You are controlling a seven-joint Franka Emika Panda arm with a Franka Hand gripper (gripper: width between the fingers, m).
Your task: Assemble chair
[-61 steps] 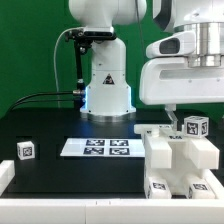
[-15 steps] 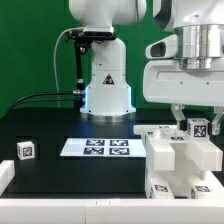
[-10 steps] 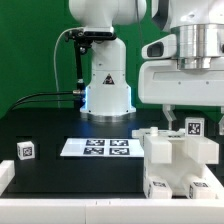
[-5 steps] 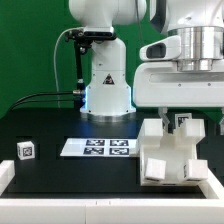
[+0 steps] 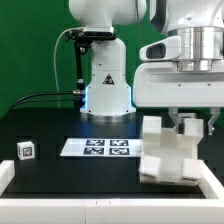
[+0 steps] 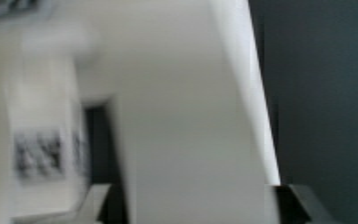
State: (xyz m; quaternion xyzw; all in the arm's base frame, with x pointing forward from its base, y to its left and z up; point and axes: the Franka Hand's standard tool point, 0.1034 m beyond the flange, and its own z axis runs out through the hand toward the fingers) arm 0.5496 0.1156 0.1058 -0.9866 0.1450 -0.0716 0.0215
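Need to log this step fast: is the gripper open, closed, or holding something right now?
Gripper: down at the white chair part, fingers on either side of it; whether it has closed into a firm hold cannot be told.

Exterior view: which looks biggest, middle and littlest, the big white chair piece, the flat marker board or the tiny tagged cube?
1. Big white chair piece, though it sits nearest the camera.
2. Marker board.
3. Tiny tagged cube.
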